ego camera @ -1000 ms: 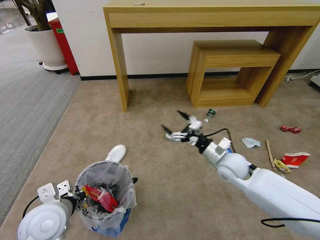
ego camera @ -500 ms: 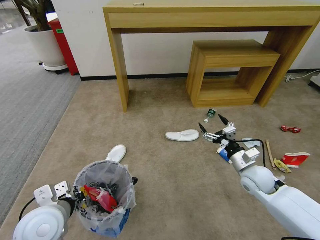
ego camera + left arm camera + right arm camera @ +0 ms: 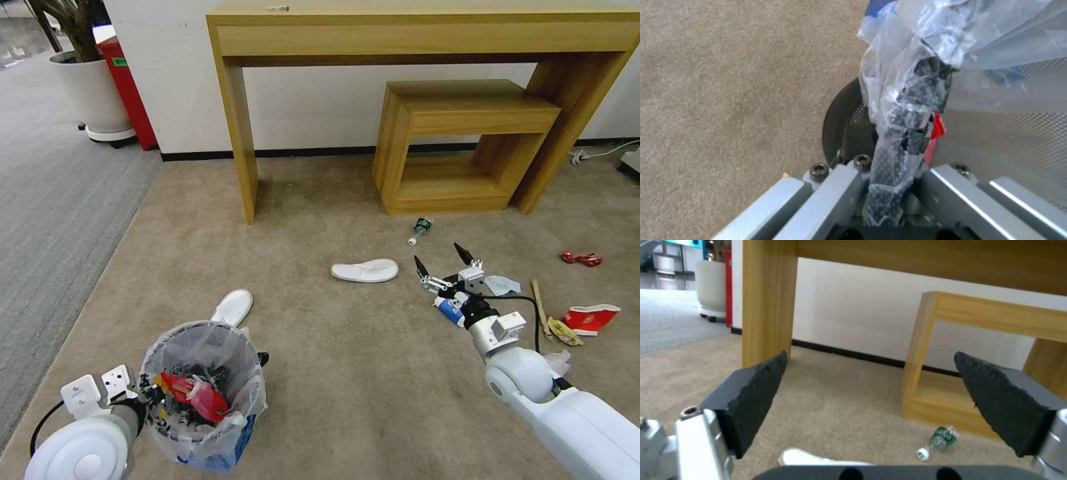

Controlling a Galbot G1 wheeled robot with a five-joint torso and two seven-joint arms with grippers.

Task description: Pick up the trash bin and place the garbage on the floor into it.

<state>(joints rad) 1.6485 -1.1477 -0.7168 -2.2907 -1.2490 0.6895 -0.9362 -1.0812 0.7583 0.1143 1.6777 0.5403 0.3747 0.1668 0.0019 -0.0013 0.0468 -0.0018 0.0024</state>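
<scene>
The trash bin [image 3: 200,393], a dark wire bin lined with a clear bag, holds red wrappers and hangs at the lower left. My left gripper [image 3: 143,393] is shut on its rim; the left wrist view shows that gripper [image 3: 893,180] clamping bag and mesh [image 3: 996,133]. My right gripper [image 3: 439,257] stands open low over the beige floor [image 3: 320,347], above a blue-white cup [image 3: 448,310]. A white slipper [image 3: 365,270] lies just left of it, a second slipper [image 3: 233,307] behind the bin. In the right wrist view the gripper [image 3: 871,396] is wide open, and a crushed bottle [image 3: 942,440] lies ahead.
More garbage lies to the right: a tissue [image 3: 503,285], a wooden stick [image 3: 539,300], a red cup [image 3: 590,318], a red wrapper [image 3: 581,258] and a crushed bottle [image 3: 420,229]. A wooden desk [image 3: 233,133] and a low stool [image 3: 467,133] stand against the wall. Grey ribbed carpet [image 3: 53,200] lies to the left.
My open right gripper swung right and nearer, from over the middle slipper to above the blue-white cup. The bin and left gripper drifted slightly left.
</scene>
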